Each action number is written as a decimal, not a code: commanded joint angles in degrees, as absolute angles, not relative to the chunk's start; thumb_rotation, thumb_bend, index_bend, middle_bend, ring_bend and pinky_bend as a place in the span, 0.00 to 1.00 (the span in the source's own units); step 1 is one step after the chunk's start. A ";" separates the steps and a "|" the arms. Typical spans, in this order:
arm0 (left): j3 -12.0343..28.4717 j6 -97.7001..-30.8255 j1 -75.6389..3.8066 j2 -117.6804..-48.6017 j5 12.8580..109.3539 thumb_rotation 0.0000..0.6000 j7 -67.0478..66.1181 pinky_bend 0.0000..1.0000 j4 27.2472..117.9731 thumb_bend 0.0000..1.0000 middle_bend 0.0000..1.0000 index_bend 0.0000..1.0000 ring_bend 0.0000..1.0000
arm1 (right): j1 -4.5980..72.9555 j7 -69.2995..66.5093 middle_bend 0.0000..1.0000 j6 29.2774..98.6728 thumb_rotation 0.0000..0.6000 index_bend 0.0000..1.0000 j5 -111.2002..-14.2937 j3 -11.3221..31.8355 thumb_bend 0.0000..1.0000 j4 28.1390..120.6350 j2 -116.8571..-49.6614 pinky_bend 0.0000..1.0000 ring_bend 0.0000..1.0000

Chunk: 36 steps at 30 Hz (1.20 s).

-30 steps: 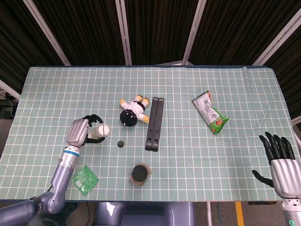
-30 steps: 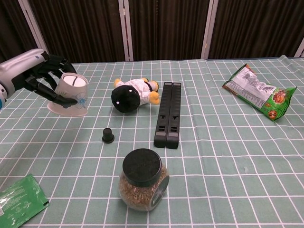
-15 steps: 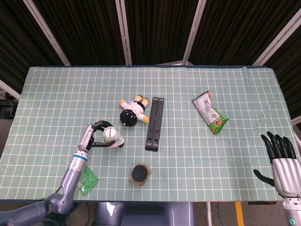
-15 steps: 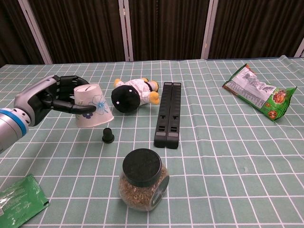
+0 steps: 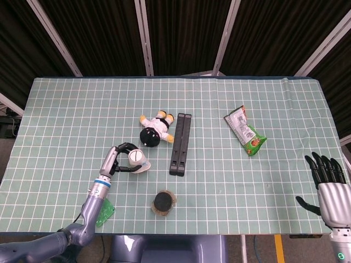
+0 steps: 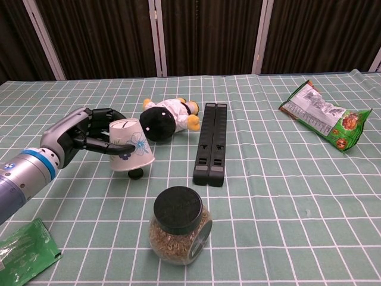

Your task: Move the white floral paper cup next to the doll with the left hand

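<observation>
White floral paper cup (image 6: 128,152): inverted and tilted, base up, blue flower print on its side. Gripped by the left hand (image 6: 83,138), fingers wrapped round its wall. Position: just in front of the doll (image 6: 164,119), near its dark head, apparently lifted off the counter (image 6: 286,202). In the head view the cup (image 5: 137,160) sits between the left hand (image 5: 116,159) and the doll (image 5: 153,129).

Doll: lying flat, white clothing, yellow limbs, head toward the camera side.

Small black cap (image 6: 136,174): on the counter directly under the cup's lower rim, partly hidden by it.

Black bar pair (image 6: 212,143): two long dark strips laid side by side, just right of the doll.

Jar (image 6: 178,224): black lid, brown grainy contents, standing near the front edge, in front of the cup.

Green packet (image 6: 22,253): flat, at the front left corner, beneath the left forearm.

Snack bag (image 6: 322,121): green and silver, lying flat, far right, well apart from the rest.

Right hand (image 5: 328,185): at the right front edge of the counter in the head view, fingers spread, holding nothing.

Counter: covered in a green cloth with white grid.
</observation>
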<state>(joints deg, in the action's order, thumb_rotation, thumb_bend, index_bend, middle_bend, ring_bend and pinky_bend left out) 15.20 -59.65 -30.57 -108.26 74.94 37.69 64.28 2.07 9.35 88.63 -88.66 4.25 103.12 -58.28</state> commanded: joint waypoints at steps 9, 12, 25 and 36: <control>13.06 -60.32 -29.37 -104.84 76.88 1.00 40.25 0.00 67.57 0.00 0.00 0.00 0.00 | 2.05 9.30 0.00 88.88 1.00 0.00 -89.01 4.11 0.00 103.11 -58.31 0.00 0.00; 12.65 -63.06 -28.10 -101.21 78.66 1.00 40.16 0.00 71.85 0.00 0.00 0.00 0.00 | 1.96 9.33 0.00 89.09 1.00 0.00 -89.28 4.00 0.00 103.18 -58.34 0.00 0.00; 6.27 -73.71 -20.34 -77.47 84.36 1.00 7.88 0.00 90.02 0.00 0.00 0.00 0.00 | 1.45 9.09 0.00 90.89 1.00 0.00 -92.03 3.45 0.00 103.75 -57.93 0.00 0.00; 1.44 -87.25 -9.71 -67.52 82.04 1.00 -22.88 0.00 105.71 0.00 0.00 0.00 0.00 | 0.82 9.19 0.00 93.15 1.00 0.00 -94.20 3.43 0.00 103.74 -57.75 0.00 0.00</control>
<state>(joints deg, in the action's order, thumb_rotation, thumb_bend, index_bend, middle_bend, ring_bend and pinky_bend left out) 3.66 -81.48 -14.06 -71.36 82.18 -16.49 100.32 0.86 9.24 93.08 -94.13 3.47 103.75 -57.79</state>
